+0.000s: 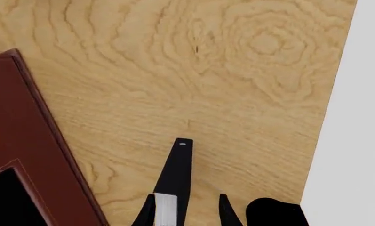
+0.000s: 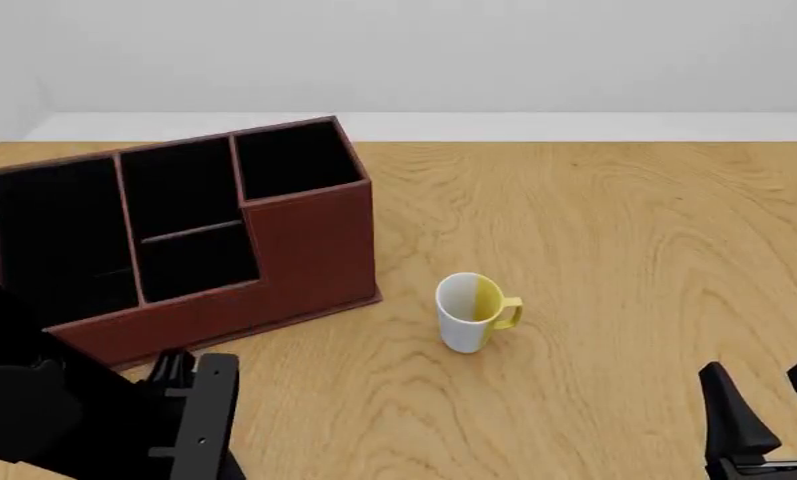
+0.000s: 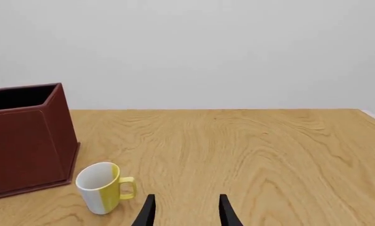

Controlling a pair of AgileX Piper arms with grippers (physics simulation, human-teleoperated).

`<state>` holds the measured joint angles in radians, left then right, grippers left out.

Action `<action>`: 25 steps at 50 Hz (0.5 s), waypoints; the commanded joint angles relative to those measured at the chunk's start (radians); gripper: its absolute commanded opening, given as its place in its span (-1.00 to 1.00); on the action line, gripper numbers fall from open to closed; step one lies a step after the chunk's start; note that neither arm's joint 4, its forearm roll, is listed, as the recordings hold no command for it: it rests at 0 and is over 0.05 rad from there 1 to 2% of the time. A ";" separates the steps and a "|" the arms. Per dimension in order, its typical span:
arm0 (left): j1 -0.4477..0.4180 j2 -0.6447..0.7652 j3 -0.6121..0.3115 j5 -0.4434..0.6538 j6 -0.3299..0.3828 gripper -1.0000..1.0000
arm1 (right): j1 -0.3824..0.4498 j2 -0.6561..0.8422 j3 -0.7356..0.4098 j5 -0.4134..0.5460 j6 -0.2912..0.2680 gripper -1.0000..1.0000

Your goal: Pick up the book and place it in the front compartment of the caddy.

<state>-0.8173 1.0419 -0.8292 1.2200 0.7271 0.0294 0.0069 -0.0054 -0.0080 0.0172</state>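
The wood-grain table [image 2: 612, 230] takes up most of the front view, and the biggest thing on it is the caddy [image 2: 311, 250], reddish-brown outside and black inside, sitting at the far left and turned a bit at an angle. Its front compartment [image 2: 198, 262], the low one behind the stepped-down wall, has only black lining showing in it. The left arm is a big black mass in the near-left corner, just on the near side of the caddy. The white-and-yellow mug [image 2: 468, 312] stands upright just to the right of the caddy, handle pointing right, not touching it. The book [image 2: 209, 420] is at the near edge in front of the caddy and apart from it, up on edge so it looks like a thin black slab, not in any compartment. In the left wrist view the left gripper [image 1: 187, 197] has its fingers spread wide with the book between them, the pale page edge right up against one finger and a clear gap to the other, so it's around the book rather than squeezing it. The right gripper [image 3: 186, 197] is in the near-right corner, well away from the mug, fingers just as wide and nothing between them.
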 commanded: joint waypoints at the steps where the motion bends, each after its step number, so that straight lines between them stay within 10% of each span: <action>1: 0.119 -0.021 0.055 0.000 0.118 1.00 | -0.004 -0.004 0.002 0.003 0.000 1.00; 13: 0.460 -0.077 0.098 0.000 0.458 1.00 | -0.001 0.044 0.003 -0.042 -0.003 1.00; 25: 0.502 -0.078 0.093 0.000 0.490 1.00 | -0.004 0.052 0.003 -0.050 -0.003 1.00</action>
<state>-0.3893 0.9724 -0.7434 1.2200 1.1471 0.0270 0.0497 -0.0024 -0.0487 0.0144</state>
